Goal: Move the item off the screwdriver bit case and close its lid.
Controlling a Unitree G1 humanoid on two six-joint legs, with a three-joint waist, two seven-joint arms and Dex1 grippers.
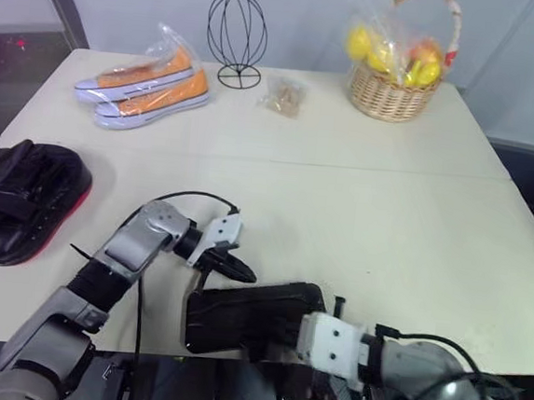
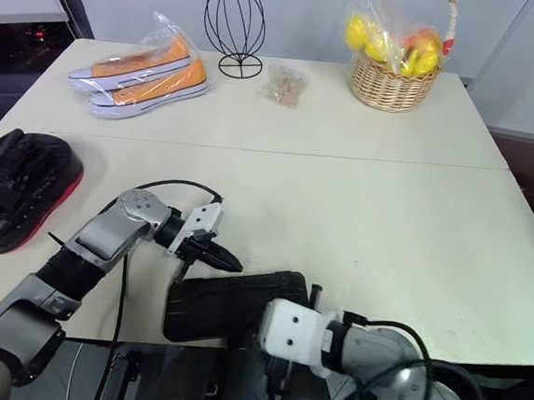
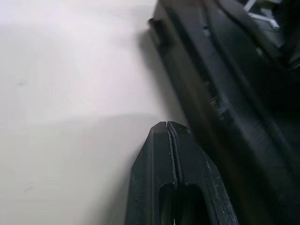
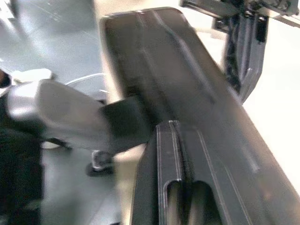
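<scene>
Nearest of all, at the table's front edge, lies the screwdriver bit case (image 1: 252,316), a dark flat box with its long axis running left to right along that edge; its lid (image 2: 230,304) appears to be lying down over the tray, though whether it is latched I cannot tell. The right gripper (image 4: 174,129) sits at the case's near right end with its two fingers pressed together, gripping nothing, its tips over the dark top. The left gripper (image 1: 237,270) hangs just beyond the case's far left corner, its fingers likewise pinched flat against each other and empty, pointing down and toward the robot's right, so the case lies just ahead of and under those tips. Both hands are therefore close to the case, the right at the near right end, the left at the far left corner; any press to seat the lid would, in my judgement, go downward from either.

Further out on the left, well apart from the case, the item (image 1: 19,199), the black mitt with a red rim, rests on the table (image 1: 387,220), already off the case.

At the far side stand orange shoes (image 1: 144,86) in a bag, a wire stand (image 1: 235,38) and a fruit basket (image 1: 397,66)
</scene>
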